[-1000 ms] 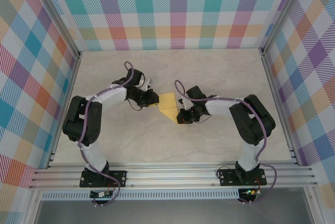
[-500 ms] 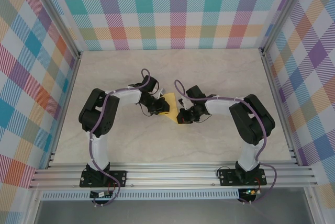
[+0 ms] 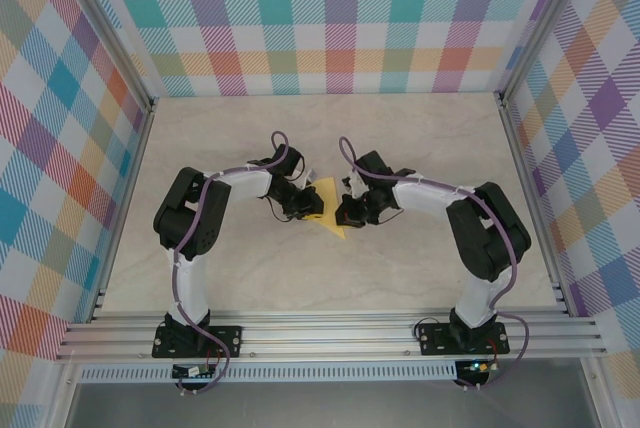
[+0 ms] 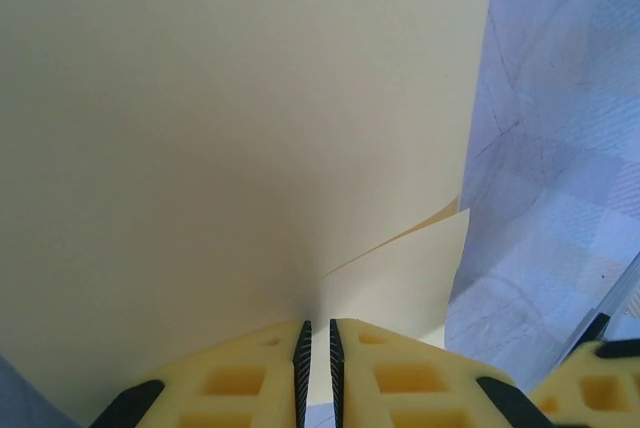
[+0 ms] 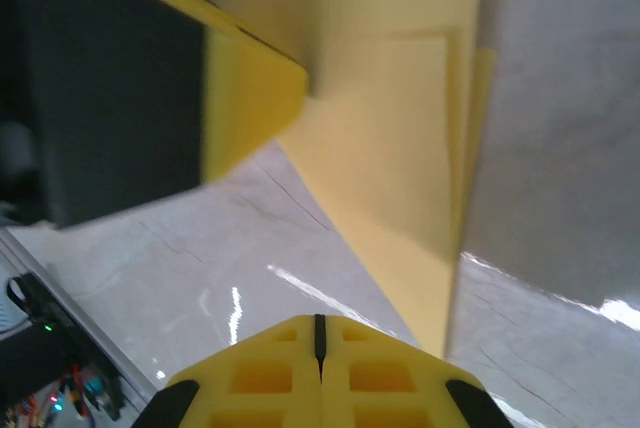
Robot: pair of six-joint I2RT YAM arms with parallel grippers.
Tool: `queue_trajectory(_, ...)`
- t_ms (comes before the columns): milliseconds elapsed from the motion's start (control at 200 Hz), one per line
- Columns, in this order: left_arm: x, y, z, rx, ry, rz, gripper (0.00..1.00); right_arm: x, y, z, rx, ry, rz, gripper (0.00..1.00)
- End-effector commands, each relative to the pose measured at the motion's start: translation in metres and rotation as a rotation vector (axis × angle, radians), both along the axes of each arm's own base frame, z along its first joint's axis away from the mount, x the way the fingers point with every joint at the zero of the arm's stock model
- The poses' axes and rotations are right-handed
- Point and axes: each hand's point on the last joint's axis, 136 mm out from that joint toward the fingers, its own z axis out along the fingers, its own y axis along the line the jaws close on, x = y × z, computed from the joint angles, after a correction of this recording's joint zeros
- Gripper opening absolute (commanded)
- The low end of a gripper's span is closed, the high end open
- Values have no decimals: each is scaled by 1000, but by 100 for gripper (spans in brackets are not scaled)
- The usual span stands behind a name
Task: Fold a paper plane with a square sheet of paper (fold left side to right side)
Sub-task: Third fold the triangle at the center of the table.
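a: where is the square sheet of paper (image 4: 240, 118) at this point?

b: near the middle of the table (image 3: 420, 138), between the two arms. it is already partly folded and looks tilted up off the surface rather than lying flat.

a: who has hold of it?

b: most likely the right gripper. its jaws are nipped onto the paper's edge with just the thin sheet between the pads. from the left wrist the raised panel stands right in front of the camera, and a lower layer (image 4: 405, 273) peeks out beneath it.

a: why hold it by the edge like that?

b: my guess is that an edge grip lets the arm swing the left side across toward the right, as the task asks, without creasing the middle too soon.

a: and the left gripper?

b: its jaws are part open, not pinching the sheet. it sits low, at the left part of the sheet. whether it actually touches the paper, i cannot tell.

a: so why park it there?

b: probably to pin the paper or press the crease once the flap comes over. the risk i see is the sheet sliding on the smooth table if nothing holds it down.
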Motion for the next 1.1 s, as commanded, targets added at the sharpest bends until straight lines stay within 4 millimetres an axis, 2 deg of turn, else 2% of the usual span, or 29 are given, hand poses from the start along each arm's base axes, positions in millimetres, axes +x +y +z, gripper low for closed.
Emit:
queue_trajectory(0, -8, 14, -28, 99, 33, 0, 16, 4, 16, 11, 32, 38, -14, 0)
queue_trajectory(215, -7, 15, -28, 106, 32, 3, 16, 14, 26, -3, -16, 62, -6, 0)
queue_trajectory(430, -5, 16, -28, 116, 32, 12, 15, 8, 27, -16, -51, 113, 10, 0)
queue_trajectory(760, -5, 15, -27, 116, 43, 28, 13, 0, 23, -19, -39, 143, -23, 0)
queue_trajectory(1095, -5, 12, -28, 120, 59, 6, 9, 1, 37, -27, -29, 150, -69, 0)
